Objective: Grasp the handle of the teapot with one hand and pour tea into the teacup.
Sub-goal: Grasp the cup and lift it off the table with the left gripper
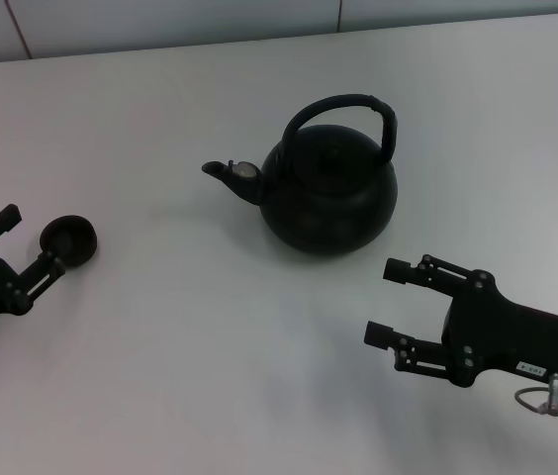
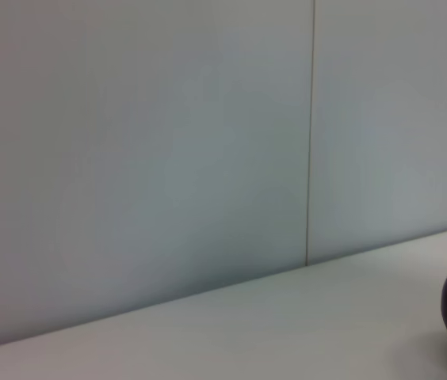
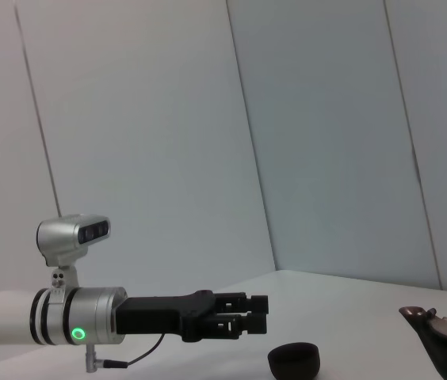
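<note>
Pale wall panels (image 3: 326, 134) with thin vertical seams are seen behind a plain white worktop (image 1: 210, 376). Near the middle of the worktop, toward its far side, the teapot (image 1: 328, 193) is set upright, its short spout (image 1: 232, 174) turned toward the robot's left. The handle (image 1: 343, 111) is arched over the lid, and nothing is touching it.

The teacup (image 1: 68, 240) is placed well apart from the teapot, on the robot's left, upright on the worktop. The left pincer (image 1: 29, 241) is held low beside it, its two fingers spread apart; the nearer finger (image 1: 46, 267) is a little higher than the cup's rim, clear of it. In the right wrist view the same pincer (image 3: 257, 313) is seen from the side, just behind the teacup (image 3: 294, 360).

The right pincer (image 1: 386, 302) is held near the worktop's front edge, on the near side of the teapot and apart from it, with its fingers spread wide and nothing between them.
</note>
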Robot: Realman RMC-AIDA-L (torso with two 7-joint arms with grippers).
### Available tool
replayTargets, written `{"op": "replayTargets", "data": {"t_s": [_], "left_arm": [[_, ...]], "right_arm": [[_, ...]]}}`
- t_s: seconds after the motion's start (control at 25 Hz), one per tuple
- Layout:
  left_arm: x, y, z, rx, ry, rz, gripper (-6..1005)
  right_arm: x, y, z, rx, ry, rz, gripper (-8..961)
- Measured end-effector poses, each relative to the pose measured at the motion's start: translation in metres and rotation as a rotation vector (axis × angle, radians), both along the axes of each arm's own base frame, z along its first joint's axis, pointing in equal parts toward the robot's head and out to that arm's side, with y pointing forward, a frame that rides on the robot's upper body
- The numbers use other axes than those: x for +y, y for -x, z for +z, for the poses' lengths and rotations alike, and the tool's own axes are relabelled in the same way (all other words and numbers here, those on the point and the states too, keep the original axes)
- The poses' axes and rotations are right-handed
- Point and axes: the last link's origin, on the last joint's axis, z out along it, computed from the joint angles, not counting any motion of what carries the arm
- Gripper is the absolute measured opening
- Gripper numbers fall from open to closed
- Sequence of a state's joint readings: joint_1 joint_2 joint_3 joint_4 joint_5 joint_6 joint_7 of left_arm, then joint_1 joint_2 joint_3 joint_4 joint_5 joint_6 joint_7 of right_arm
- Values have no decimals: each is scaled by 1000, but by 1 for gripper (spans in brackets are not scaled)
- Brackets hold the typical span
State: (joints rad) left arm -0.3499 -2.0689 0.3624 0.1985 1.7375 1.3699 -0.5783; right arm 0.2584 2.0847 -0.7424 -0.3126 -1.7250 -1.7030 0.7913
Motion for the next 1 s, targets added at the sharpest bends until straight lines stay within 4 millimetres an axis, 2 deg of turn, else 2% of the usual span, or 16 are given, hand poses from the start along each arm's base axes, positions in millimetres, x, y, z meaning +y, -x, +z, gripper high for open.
{"op": "replayTargets", "data": {"t_s": [0.64,1.0], "left_arm": [[-2,10,-11,108,42,22,692],[4,13,-12,139,47,44,691]], "right_arm": [[6,2,-1,-7,1,0,785],[6,2,-2,-6,1,-2,785]]}}
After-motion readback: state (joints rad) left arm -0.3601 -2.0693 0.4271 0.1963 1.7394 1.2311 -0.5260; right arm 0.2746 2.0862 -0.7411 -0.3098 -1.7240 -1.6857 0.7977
